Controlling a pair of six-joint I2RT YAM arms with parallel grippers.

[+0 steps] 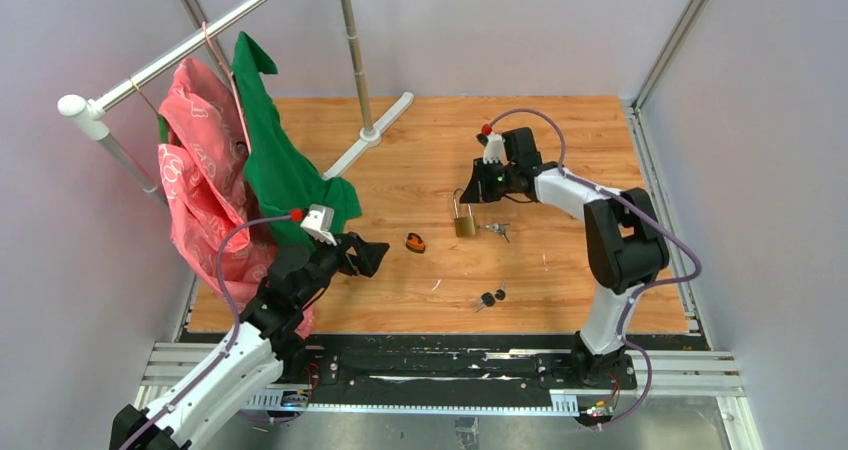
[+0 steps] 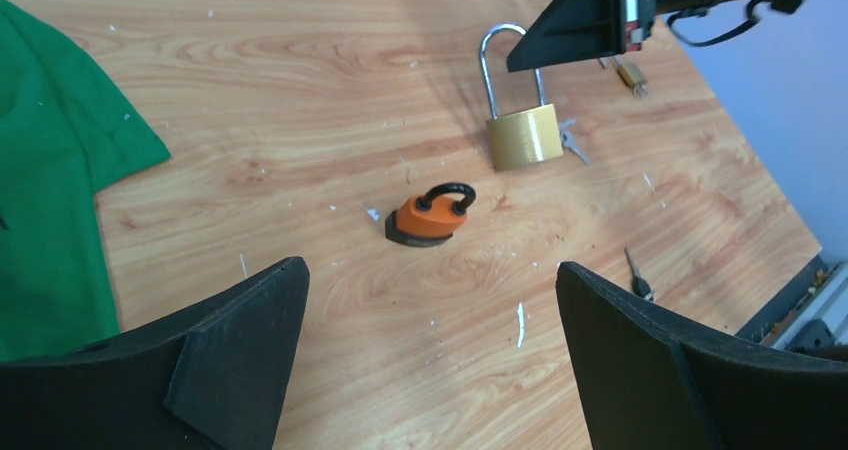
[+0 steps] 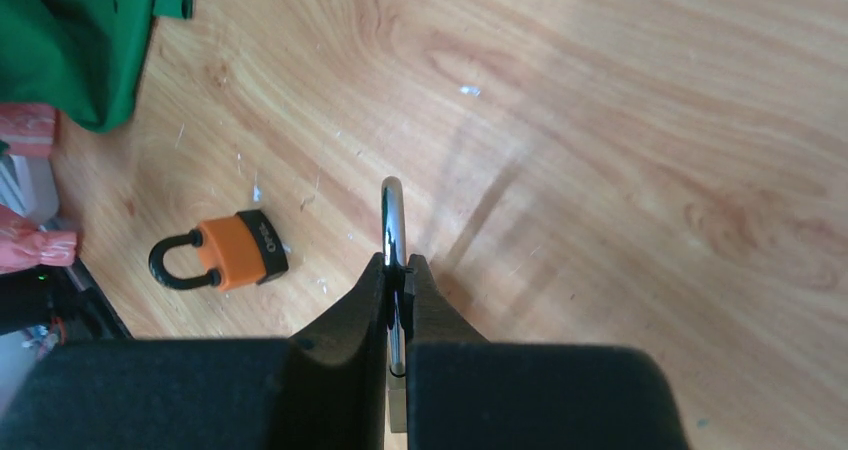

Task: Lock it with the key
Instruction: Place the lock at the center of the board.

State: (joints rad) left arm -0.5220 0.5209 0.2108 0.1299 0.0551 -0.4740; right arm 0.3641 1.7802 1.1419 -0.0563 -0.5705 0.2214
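A brass padlock (image 1: 465, 222) with a tall steel shackle (image 3: 392, 210) stands mid-table. My right gripper (image 3: 398, 270) is shut on that shackle, pinching it between both fingers; the brass body (image 2: 523, 135) hangs below them. A bunch of silver keys (image 1: 497, 231) lies just right of the padlock body. A second pair of black-headed keys (image 1: 489, 298) lies nearer the front edge. My left gripper (image 2: 430, 275) hovers open, with nothing between its fingers, a short way before an orange padlock (image 2: 432, 216).
The orange padlock (image 1: 415, 242) with its black shackle lies left of the brass one. A green cloth (image 1: 275, 150) and a pink cloth (image 1: 205, 190) hang from a clothes rack (image 1: 358, 60) at the back left, its foot (image 1: 372, 133) on the table.
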